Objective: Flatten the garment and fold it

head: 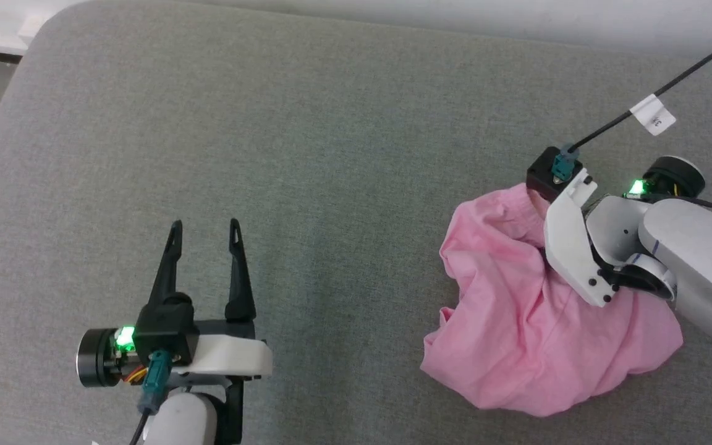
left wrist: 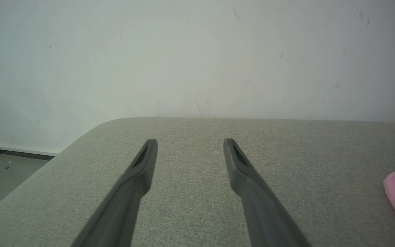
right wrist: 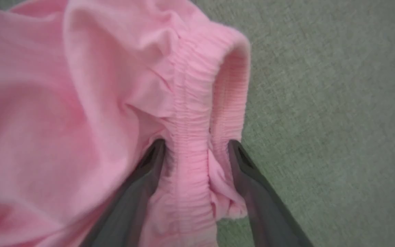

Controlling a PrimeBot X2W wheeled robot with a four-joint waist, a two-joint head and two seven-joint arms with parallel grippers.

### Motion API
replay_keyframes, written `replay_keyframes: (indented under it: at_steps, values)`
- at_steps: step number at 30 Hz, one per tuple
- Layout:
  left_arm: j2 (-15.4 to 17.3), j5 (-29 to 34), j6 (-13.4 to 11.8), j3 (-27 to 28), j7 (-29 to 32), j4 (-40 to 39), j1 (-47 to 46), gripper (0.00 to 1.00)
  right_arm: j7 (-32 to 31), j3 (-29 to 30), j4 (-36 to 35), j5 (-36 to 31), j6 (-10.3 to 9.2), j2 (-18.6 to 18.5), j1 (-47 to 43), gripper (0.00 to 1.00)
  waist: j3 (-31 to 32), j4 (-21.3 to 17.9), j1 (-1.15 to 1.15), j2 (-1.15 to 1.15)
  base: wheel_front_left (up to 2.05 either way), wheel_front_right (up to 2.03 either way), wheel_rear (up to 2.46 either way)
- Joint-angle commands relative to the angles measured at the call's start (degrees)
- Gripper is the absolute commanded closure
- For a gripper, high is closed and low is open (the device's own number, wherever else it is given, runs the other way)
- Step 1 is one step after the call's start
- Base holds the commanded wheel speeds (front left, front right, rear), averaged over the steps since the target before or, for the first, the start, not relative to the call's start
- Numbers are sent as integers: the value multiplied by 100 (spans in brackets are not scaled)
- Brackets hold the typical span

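Grey woven cushion top (head: pixel 331 123) carries one crumpled light pink pair of soft cloth shorts (head: pixel 517 334) at its near right. We count two grippers: the right gripper (right wrist: pixel 195 145) straddles the gathered waistband (right wrist: pixel 190 103), fingers apart, so we should pinch both layers firmly before spreading; the left gripper (head: pixel 204 232) stands spread and empty, near left.

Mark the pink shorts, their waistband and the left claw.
pink shorts (head: pixel 517 334), head view: on the crumpled cloth in the middle of the heap.
waistband (right wrist: pixel 190 103), right wrist view: on the gathered elastic band.
left claw (head: pixel 204 225), head view: midway between its two dark fingertips, which stand apart.
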State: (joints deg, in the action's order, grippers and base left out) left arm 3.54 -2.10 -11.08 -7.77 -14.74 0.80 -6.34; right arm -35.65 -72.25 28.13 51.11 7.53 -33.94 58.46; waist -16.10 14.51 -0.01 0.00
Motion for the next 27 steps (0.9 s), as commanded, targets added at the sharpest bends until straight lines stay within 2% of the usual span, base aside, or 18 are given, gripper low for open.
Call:
replay_keyframes:
  at_steps: [1, 3, 7, 12, 16, 20, 27]
  values:
    - [-35, -10, 21, 25, -26, 34, -50, 0, 282, -95, -42, -46, -4, 70, -155, 100, 39, -68, 1, 0, 0, 0, 0]
    - [-38, 5, 31, 56, -26, 67, -26, 0, 707, -101, -126, -113, -4, -11, -55, 100, 126, -163, 1, 0, 0, 0, 0]
    - [-38, 55, 55, 112, -26, 83, 67, 0, 1932, 72, -295, -28, -4, -322, 143, 100, 365, -366, 1, 0, 0, 0, 0]
    - [-16, 95, 93, 180, -26, 46, 216, 0, 2698, 246, -415, 107, -4, -978, -11, 100, 582, -642, 1, 0, 0, 0, 0]
    - [-16, 121, 115, 178, -26, 28, 272, 0, 2926, 384, -348, 319, -4, -1472, -558, 100, 653, -742, 1, 0, 0, 0, 0]
    - [-19, 128, 129, 163, -26, 25, 329, 0, 2912, 366, -252, 530, -4, -1751, -1430, 100, 717, -778, 1, 0, 0, 0, 0]
    - [-19, 138, 141, 161, -26, 90, 452, 0, 2962, 359, 46, 887, -4, -1565, -2799, 100, 895, -845, 1, 0, 0, 0, 0]
